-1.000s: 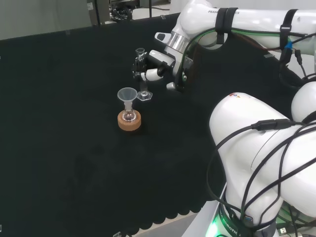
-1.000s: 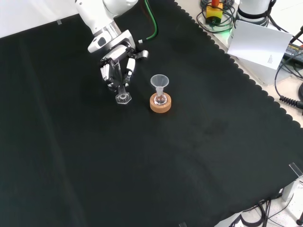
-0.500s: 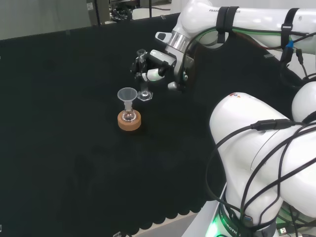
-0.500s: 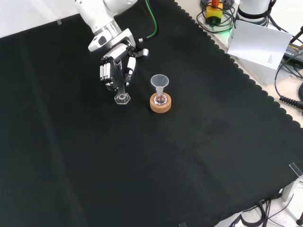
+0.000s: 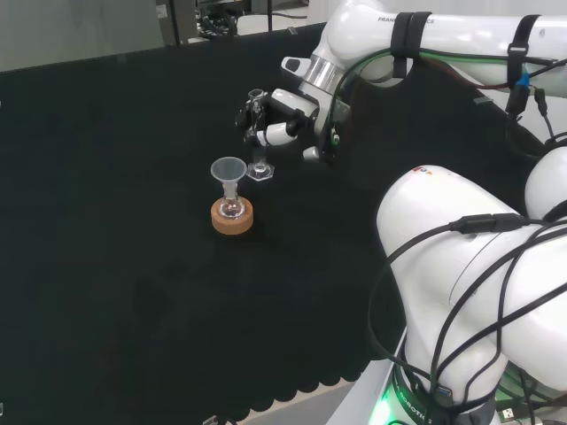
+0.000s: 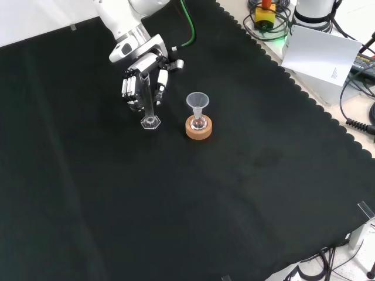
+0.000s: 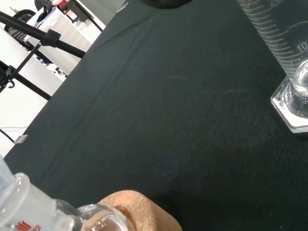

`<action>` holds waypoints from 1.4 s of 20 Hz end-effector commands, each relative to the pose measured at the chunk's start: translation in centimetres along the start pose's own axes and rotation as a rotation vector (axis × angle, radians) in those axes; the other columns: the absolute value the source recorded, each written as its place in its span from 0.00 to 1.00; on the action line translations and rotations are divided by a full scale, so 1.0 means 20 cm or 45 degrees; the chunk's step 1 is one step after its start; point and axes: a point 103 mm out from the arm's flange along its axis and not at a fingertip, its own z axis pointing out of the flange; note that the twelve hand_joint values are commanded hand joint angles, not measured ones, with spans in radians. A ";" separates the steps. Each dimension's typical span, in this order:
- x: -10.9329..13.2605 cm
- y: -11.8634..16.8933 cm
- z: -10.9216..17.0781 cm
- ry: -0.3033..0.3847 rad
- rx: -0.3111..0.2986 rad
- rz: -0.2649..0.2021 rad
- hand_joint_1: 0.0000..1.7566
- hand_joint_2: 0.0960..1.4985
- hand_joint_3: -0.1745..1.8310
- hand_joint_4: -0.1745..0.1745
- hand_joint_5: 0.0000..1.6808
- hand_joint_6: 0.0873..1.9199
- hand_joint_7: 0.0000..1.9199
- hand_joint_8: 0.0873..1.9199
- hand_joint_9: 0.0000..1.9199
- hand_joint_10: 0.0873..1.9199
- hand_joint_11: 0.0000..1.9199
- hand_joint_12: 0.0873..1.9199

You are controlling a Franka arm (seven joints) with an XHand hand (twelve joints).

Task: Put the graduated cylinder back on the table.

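The graduated cylinder [image 5: 258, 150] is a thin clear tube with a hexagonal foot. It stands upright with the foot on the black cloth [image 6: 150, 122]. The hand [image 5: 276, 126] is at the tube's upper part, fingers on one side and thumb on the other, still curled round it. In the front view the hand [image 6: 140, 82] comes from the top and the tube drops out below the fingers. The wrist view shows the cylinder's printed scale and foot [image 7: 293, 110] resting on the cloth.
A small round flask with a clear funnel [image 5: 229, 170] in its neck sits on a cork ring [image 5: 232, 218], just beside the cylinder's foot. In the front view the cork ring [image 6: 198, 128] lies right of the foot. The cloth's scalloped edge [image 6: 304, 96] runs along the right.
The cylinder has gone from tilted to upright, its foot now flat on the cloth. The hand has stayed at the same height and its fingers have loosened round the tube.
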 end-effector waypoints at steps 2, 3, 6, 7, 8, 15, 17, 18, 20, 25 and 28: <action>0.05 0.00 -0.04 -0.007 0.001 0.019 0.54 0.62 0.00 0.34 0.27 0.30 0.27 0.31 0.50 0.00 0.27 0.65; 0.06 0.00 -0.06 -0.016 -0.001 0.028 0.52 0.62 0.00 0.33 0.24 0.27 0.24 0.31 0.48 0.00 0.24 0.66; 0.08 -0.01 -0.11 -0.031 -0.005 0.044 0.49 0.60 0.00 0.30 0.19 0.18 0.13 0.33 0.39 0.00 0.15 0.70; 0.08 -0.01 -0.14 -0.040 -0.010 0.047 0.48 0.59 0.00 0.29 0.18 0.15 0.10 0.33 0.37 0.00 0.13 0.71; 0.08 -0.02 -0.16 -0.046 -0.015 0.051 0.47 0.59 0.00 0.29 0.18 0.12 0.08 0.34 0.35 0.00 0.11 0.72; 0.12 -0.10 -0.34 -0.140 -0.073 0.105 0.46 0.58 0.00 0.29 0.19 0.05 0.04 0.34 0.31 0.00 0.07 0.74; 0.14 -0.14 -0.40 -0.170 -0.099 0.125 0.45 0.58 0.00 0.29 0.19 0.04 0.04 0.34 0.31 0.00 0.06 0.74; 0.16 -0.15 -0.42 -0.184 -0.111 0.131 0.45 0.58 0.00 0.28 0.19 0.03 0.04 0.34 0.31 0.00 0.06 0.74; 0.20 -0.19 -0.48 -0.208 -0.134 0.136 0.45 0.58 0.00 0.28 0.20 0.03 0.04 0.34 0.31 0.00 0.06 0.74; 0.35 -0.28 -0.59 -0.295 -0.171 0.143 0.45 0.58 0.00 0.28 0.20 0.02 0.04 0.34 0.31 0.00 0.06 0.74; 0.44 -0.34 -0.64 -0.330 -0.197 0.159 0.45 0.58 0.00 0.28 0.20 0.02 0.04 0.34 0.31 0.00 0.06 0.74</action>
